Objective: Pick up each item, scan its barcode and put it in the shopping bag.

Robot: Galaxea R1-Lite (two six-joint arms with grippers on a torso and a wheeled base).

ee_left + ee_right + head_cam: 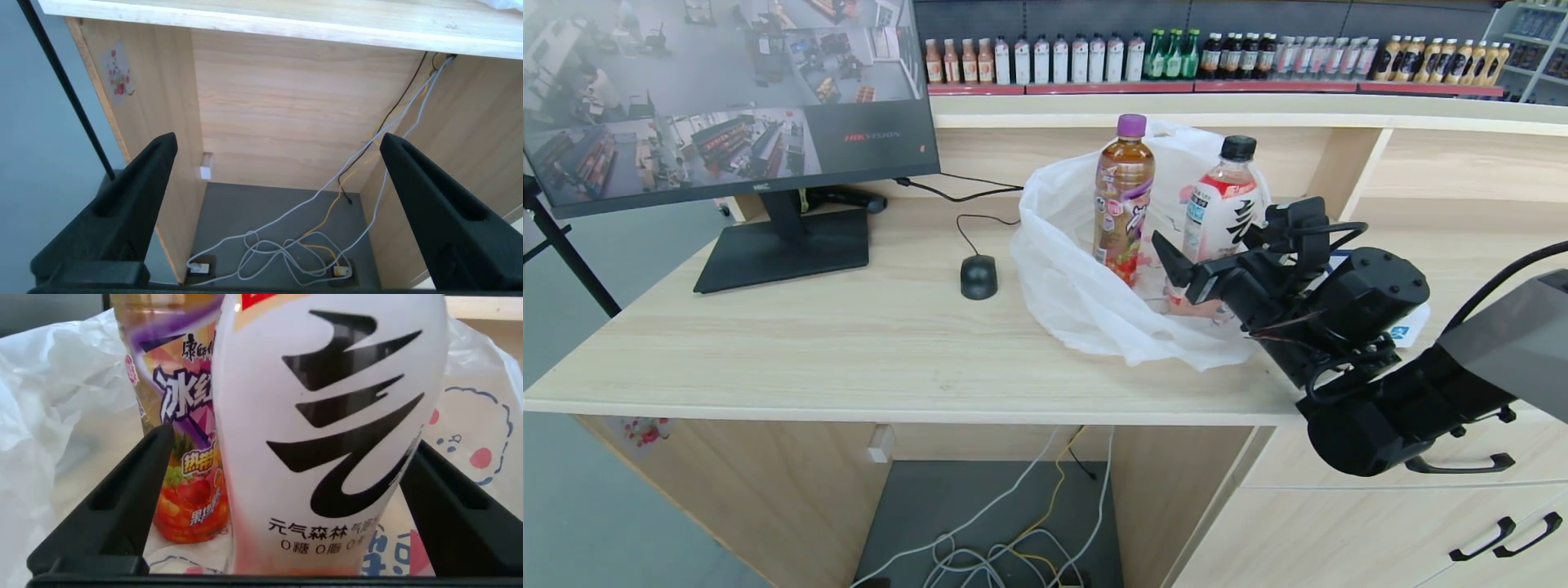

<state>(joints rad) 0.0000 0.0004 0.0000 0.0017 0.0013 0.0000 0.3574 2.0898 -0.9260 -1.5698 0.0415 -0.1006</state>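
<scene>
A white plastic shopping bag stands open on the wooden counter. Two bottles stand upright inside it: a tea bottle with a purple cap and a pale pink-and-white bottle with a black cap. My right gripper is at the bag's mouth, open, its fingers either side of the black-capped bottle. The purple-capped bottle stands just behind it. My left gripper hangs open and holds nothing, out in front of the counter, higher than its top.
A monitor on its stand is at the counter's back left, with a dark handheld device behind it and a wired mouse beside the bag. Loose cables lie under the counter. Drawers are at right.
</scene>
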